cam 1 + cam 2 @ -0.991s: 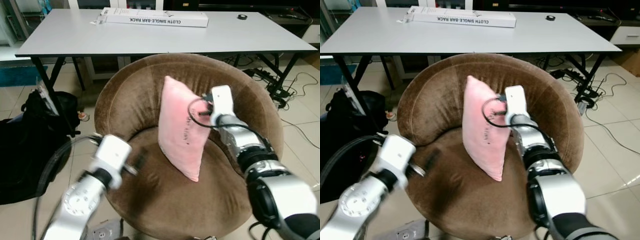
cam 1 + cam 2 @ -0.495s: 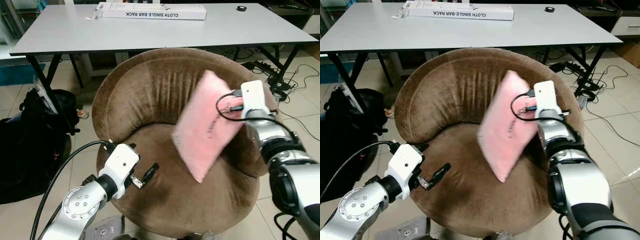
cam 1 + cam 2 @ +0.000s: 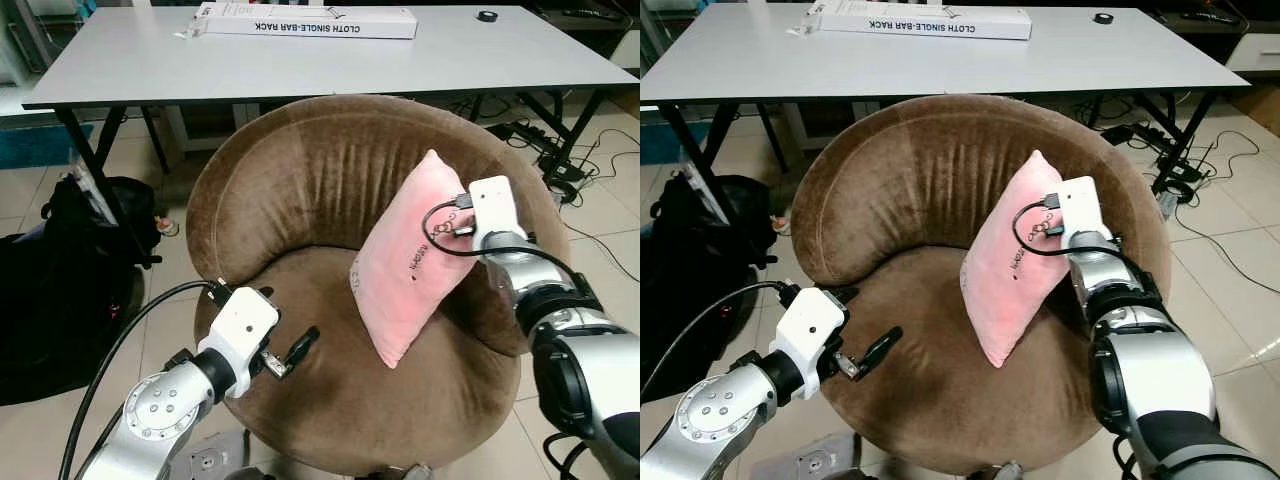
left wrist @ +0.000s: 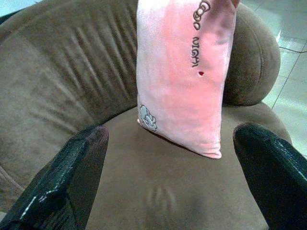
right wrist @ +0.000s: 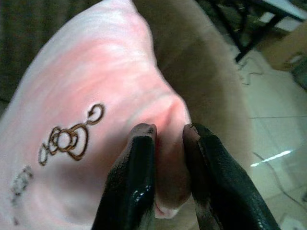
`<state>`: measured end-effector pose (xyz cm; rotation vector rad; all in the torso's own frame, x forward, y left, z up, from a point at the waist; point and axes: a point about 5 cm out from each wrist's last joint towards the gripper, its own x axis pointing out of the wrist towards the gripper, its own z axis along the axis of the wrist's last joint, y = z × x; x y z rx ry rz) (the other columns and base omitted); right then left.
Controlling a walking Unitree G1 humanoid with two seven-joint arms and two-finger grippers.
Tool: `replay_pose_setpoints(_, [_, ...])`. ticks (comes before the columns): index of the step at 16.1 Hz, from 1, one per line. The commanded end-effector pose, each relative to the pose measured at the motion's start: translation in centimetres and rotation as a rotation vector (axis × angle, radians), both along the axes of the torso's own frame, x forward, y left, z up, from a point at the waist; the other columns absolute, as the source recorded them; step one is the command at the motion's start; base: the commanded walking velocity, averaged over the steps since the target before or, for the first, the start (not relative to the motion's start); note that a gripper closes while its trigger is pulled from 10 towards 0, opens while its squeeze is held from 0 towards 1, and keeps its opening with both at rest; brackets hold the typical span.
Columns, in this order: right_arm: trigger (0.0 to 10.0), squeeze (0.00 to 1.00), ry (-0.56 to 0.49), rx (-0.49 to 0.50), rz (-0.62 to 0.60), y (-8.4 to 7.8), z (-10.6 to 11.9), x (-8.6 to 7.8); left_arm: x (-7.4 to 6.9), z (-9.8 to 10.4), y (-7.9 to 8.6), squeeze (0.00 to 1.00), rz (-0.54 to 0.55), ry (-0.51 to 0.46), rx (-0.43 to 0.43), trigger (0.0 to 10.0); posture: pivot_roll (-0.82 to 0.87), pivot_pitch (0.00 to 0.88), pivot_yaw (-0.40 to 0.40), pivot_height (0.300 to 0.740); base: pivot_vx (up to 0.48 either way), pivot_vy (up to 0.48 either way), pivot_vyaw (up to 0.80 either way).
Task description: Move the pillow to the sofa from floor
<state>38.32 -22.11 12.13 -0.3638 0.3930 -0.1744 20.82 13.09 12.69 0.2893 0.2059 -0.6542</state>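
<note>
right claw [image 5: 167, 143] pinching pillow [image 3: 412, 262] edge; pillow upright, long axis tilted rightward.

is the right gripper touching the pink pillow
Touching. In the right wrist view the right gripper has its two black fingers pinched on a fold at the edge of the pink pillow.

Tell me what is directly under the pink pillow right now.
The brown sofa seat lies under the pink pillow, whose lower corner appears to rest on it. The right gripper pinches its upper edge. The contact spot itself is covered by the pillow.
</note>
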Motion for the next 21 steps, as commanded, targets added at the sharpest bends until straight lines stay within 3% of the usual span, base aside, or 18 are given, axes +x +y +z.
replay_pose_setpoints(1, [10.0,1.0,-0.019,-0.023,-0.035,-1.3,0.6,0.0,-0.1,0.2,0.0,0.0,-0.003,-0.001,0.006,10.0,0.15,0.106,-0.047,0.74,0.0,0.0,0.0])
replay_pose_setpoints(5, [10.0,1.0,-0.061,-0.112,-0.074,-3.7,2.4,0.0,0.2,0.2,0.0,0.0,0.007,-0.008,0.004,10.0,0.13,0.094,-0.045,0.74,0.0,0.0,0.0])
replay_pose_setpoints(6, [10.0,0.0,-0.082,-0.067,-0.059,-3.5,2.6,0.2,0.6,0.2,0.0,0.0,0.029,-0.024,-0.001,10.0,0.12,0.082,-0.048,0.74,0.0,0.0,0.0])
replay_pose_setpoints(9, [10.0,0.0,-0.122,0.088,0.009,-2.1,2.5,0.5,1.7,0.0,0.5,0.0,0.142,-0.066,-0.012,10.0,0.11,0.054,-0.049,0.74,0.0,0.0,0.0])
replay_pose_setpoints(10, [10.0,0.0,-0.091,0.182,0.023,-1.0,0.6,-0.1,2.9,-0.3,1.5,0.0,0.309,-0.107,-0.017,10.0,0.07,0.0,-0.049,0.74,0.0,0.0,0.0])
replay_pose_setpoints(13, [10.0,0.0,-0.071,0.325,0.111,1.9,-2.6,-1.6,3.4,-1.6,2.3,0.0,0.417,-0.098,0.034,10.0,0.04,0.0,-0.028,0.74,0.0,0.0,0.0])
replay_pose_setpoints(15, [10.0,0.0,-0.092,0.326,0.192,3.5,-3.8,-3.4,3.9,-2.1,2.5,0.0,0.439,-0.092,0.027,10.0,0.01,0.0,-0.011,0.74,0.0,0.0,0.0])
replay_pose_setpoints(17, [10.0,0.0,-0.097,0.34,0.202,4.3,-4.5,-4.9,4.3,-2.2,2.4,0.0,0.442,-0.096,0.019,10.0,-0.01,0.0,-0.003,0.74,0.0,0.0,0.0])
replay_pose_setpoints(18, [10.0,0.0,-0.097,0.365,0.185,4.9,-5.0,-6.6,4.9,-2.2,1.9,0.0,0.437,-0.112,0.012,10.0,-0.03,0.0,0.008,0.74,0.0,0.0,0.0])
replay_pose_setpoints(21, [10.0,0.0,-0.09,0.338,0.184,5.4,-5.0,-7.7,5.0,-2.5,2.5,0.0,0.495,-0.111,-0.011,10.0,-0.06,0.0,0.023,0.74,0.0,0.0,0.0])
